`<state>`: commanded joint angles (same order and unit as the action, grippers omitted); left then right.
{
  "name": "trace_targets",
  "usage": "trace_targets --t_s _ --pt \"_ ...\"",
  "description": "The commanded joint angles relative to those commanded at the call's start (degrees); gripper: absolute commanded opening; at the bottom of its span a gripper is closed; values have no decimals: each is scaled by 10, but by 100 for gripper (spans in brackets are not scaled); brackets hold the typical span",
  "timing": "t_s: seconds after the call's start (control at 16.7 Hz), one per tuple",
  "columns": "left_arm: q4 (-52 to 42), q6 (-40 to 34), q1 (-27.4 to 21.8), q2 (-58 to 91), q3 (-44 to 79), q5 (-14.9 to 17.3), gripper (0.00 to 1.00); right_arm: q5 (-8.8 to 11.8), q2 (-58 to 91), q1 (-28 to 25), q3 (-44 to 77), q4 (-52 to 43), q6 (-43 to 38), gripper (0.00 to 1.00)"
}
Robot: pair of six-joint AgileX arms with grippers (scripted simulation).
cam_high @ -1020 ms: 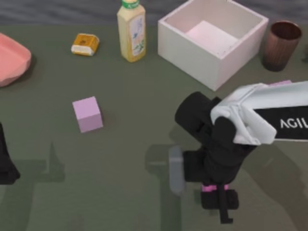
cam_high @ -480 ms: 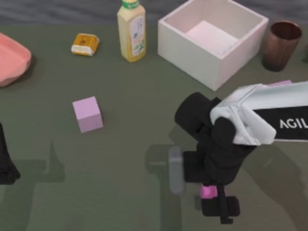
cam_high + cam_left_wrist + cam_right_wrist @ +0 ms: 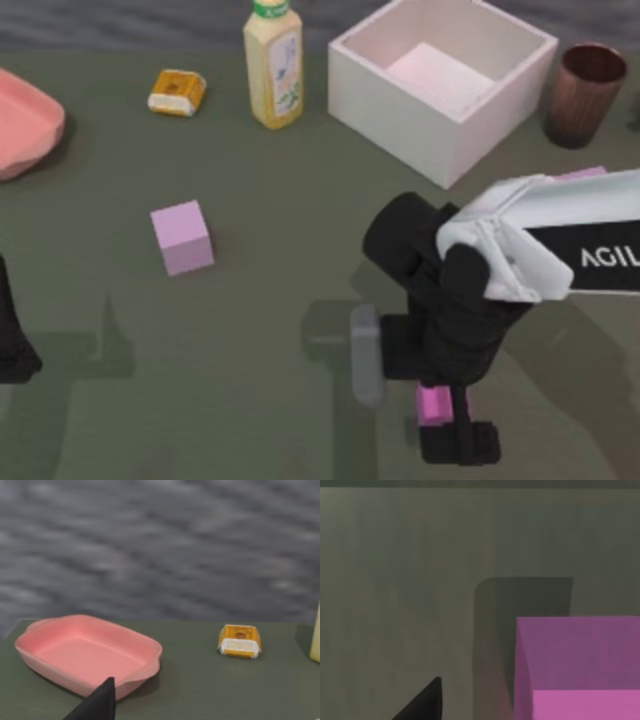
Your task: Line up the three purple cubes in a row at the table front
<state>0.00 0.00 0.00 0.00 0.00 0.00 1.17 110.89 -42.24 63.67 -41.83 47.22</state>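
One small magenta cube square to table front, at right gripper; jaws' state unclear.

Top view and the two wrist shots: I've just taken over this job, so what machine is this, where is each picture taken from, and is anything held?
It is a pair of AgileX robot arms at a green table. One picture looks down from above; the other two come from cameras on each arm's wrist.

On the table are a white box, a bottle, a brown cup, a pink dish, a yellow packet and a lilac cube. Another lilac cube peeks out behind the right arm.

The right claw is at the table front over a small pink cube. Its wrist shot shows that cube on the table with a finger clear of it, so it looks unheld. The left claw sits parked at the left edge.
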Motion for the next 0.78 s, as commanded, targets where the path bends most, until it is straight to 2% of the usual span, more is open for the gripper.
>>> trace_targets --t_s 0.24,0.6,0.78 --pt "0 0 0 0 0 0 100 0 -11 3 15 -24 -1 100" --pt "0 0 0 0 0 0 100 1 -64 -2 78 -145 5 100" --pt "0 0 0 0 0 0 100 0 -70 -1 83 -153 5 100"
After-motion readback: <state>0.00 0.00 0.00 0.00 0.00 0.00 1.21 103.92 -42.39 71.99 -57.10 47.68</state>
